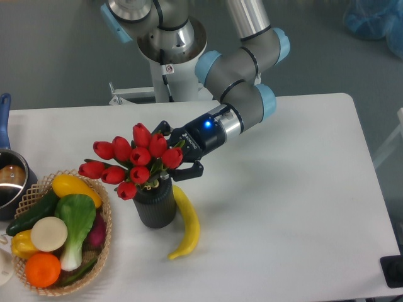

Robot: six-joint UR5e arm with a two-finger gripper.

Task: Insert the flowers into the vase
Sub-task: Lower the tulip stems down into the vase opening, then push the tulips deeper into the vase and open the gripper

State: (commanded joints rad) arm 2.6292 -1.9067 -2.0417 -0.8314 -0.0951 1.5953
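The flowers, a bunch of red tulip buds with green stems, stand with their stems in the mouth of the dark ribbed vase and lean to the left over it. My gripper reaches in from the right, level with the bunch just above the vase. Its jaws stand wide apart, one behind the buds and one in front near the vase rim, so it looks open around the right side of the bunch. The stems themselves are mostly hidden by the buds.
A yellow banana lies against the vase's right side. A wicker basket of vegetables and fruit sits at the left. A steel pot with a blue handle is at the left edge.
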